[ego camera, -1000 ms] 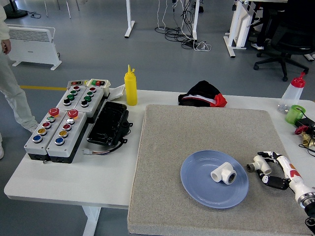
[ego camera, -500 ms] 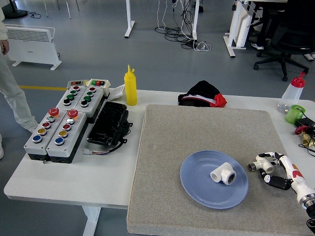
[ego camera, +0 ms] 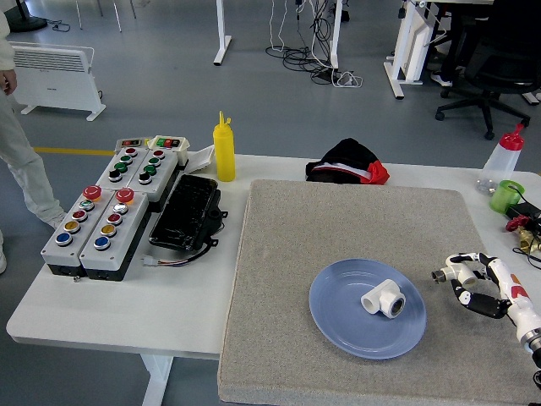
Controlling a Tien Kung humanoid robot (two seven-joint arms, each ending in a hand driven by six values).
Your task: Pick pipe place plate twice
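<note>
We judge the task half done: one white pipe fitting [ego camera: 385, 299] lies on the blue plate [ego camera: 338, 326], at the lower centre of the frame. We see no second fitting on the grey mat [ego camera: 355, 228]; one placement remains. The right hand [ego camera: 482, 286] hovers at the lower right, beside the plate, its fingers [ego camera: 461, 277] closed around a second white pipe fitting. The button boxes [ego camera: 110, 207], yellow bottle [ego camera: 224, 150] and black tray [ego camera: 186, 211] at the upper left of the worktop [ego camera: 101, 313] obstruct nothing.
</note>
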